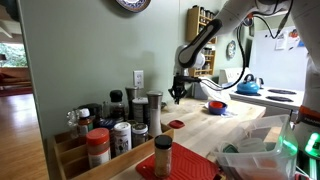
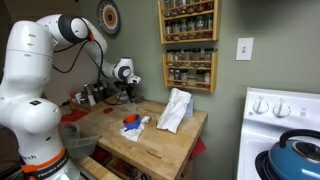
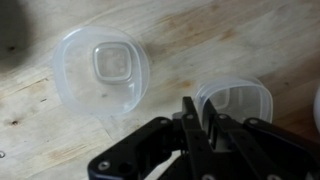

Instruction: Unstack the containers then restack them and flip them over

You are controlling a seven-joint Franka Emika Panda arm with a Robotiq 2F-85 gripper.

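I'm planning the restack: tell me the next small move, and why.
Probably lift the near container slightly. The pincer seems closed on its rim, and it sits apart from the far container on the wooden table, so they are already unstacked.

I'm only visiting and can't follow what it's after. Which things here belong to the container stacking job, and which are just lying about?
In the job:
- gripper
- clear container at the gripper
- second clear container, lying apart

Just lying about:
- spice jars
- blue kettle
- white cloth or bag
- wall spice rack
- decorative wall plate
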